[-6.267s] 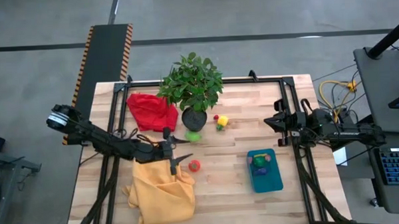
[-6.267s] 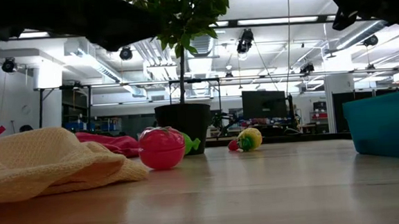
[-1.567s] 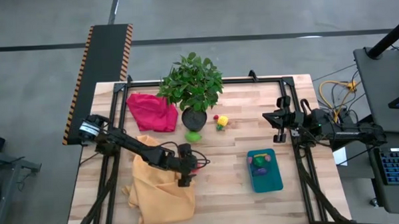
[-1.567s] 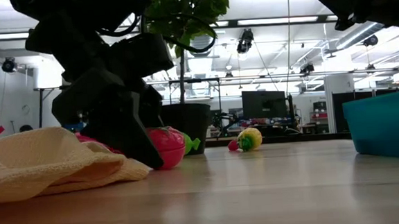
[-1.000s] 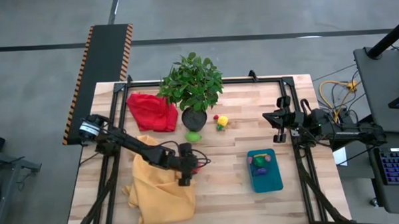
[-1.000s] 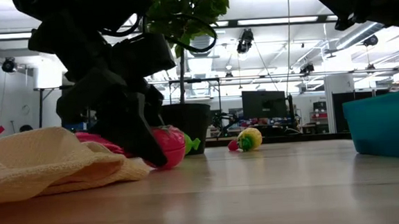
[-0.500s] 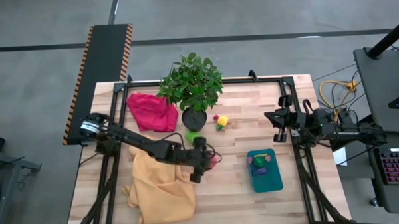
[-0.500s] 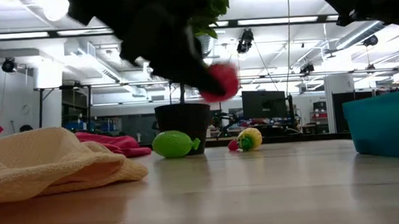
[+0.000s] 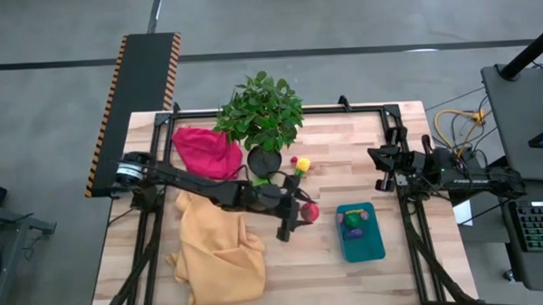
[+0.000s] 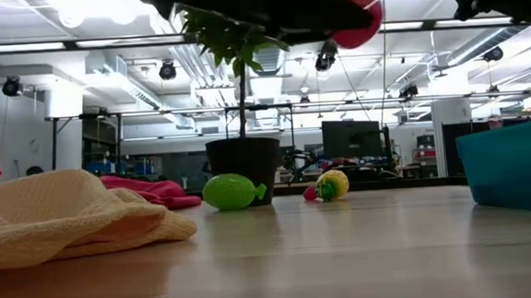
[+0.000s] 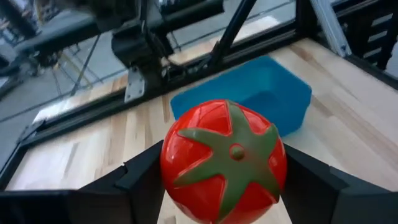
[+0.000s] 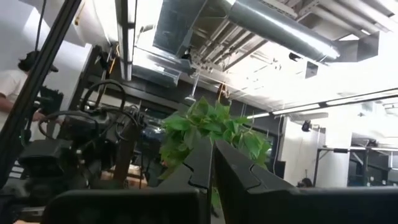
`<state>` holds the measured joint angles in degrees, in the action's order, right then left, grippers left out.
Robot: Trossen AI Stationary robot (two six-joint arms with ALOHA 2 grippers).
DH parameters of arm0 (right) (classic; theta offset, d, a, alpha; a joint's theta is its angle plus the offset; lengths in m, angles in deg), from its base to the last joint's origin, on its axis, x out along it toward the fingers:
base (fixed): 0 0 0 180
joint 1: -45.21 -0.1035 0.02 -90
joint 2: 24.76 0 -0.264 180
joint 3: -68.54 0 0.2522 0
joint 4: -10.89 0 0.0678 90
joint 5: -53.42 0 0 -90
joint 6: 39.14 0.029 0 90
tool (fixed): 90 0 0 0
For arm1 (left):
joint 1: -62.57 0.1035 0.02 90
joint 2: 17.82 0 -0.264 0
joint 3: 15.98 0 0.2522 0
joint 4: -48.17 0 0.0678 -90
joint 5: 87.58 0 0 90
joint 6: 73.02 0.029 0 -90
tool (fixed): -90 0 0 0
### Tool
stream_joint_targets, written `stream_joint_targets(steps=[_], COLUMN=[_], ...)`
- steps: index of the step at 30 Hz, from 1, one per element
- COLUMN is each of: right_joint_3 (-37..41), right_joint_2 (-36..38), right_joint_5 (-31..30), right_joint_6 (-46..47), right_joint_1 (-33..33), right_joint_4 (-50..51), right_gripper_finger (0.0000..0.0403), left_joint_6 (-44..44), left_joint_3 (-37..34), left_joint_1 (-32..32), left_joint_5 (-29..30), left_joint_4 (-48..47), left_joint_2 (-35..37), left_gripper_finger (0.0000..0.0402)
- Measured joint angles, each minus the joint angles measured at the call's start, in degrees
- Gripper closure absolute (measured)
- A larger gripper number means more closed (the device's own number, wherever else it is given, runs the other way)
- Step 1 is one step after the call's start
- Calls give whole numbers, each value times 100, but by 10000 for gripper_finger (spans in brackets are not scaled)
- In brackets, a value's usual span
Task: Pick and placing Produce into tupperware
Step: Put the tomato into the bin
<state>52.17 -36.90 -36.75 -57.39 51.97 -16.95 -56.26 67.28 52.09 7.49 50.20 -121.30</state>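
High view: left gripper [image 9: 301, 215] sat at frame centre, clamped on the red tomato [image 9: 311, 211] (green star cap visible in the left wrist view), held clear of the table [image 9: 362, 154]. Teal tupperware [image 9: 360, 243] lay just right of it, lower centre-right, some produce already inside. Green fruit [image 10: 230, 191] rested by the plant pot [image 10: 245, 169]. Right gripper [image 9: 377, 170] parked at right edge, fingers closed, empty.

The tomato [image 11: 224, 160] looks like glossy, smooth plastic. The tupperware [image 11: 261, 93] is matt blue plastic. The counter [image 9: 320, 250] is pale planked wood, and the yellow cloth [image 10: 57, 217] shows a coarse weave.
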Motion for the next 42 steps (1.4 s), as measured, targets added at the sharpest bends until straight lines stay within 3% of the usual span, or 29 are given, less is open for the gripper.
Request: stream_joint_targets(steps=[13, 19, 23, 42], right_joint_3=[0, 0, 0, 0], right_joint_2=[11, 11, 11, 11], right_joint_5=[-8, -49, -140, -305], right_joint_6=[-32, -45, -135, -184], right_joint_1=[0, 2, 0, 0], right_joint_4=[-70, -73, -74, -72], right_gripper_finger=[394, 394, 394, 394], left_joint_6=[460, 513, 513, 456], left_joint_3=[1807, 2624, 2867, 3620], left_joint_1=[130, 161, 161, 227], left_joint_5=[-826, -962, -1241, -1505], left_joint_4=[-34, -582, -597, -162], left_joint_2=[-1368, -1750, -1930, -2859], left_gripper_finger=[160, 160, 160, 160])
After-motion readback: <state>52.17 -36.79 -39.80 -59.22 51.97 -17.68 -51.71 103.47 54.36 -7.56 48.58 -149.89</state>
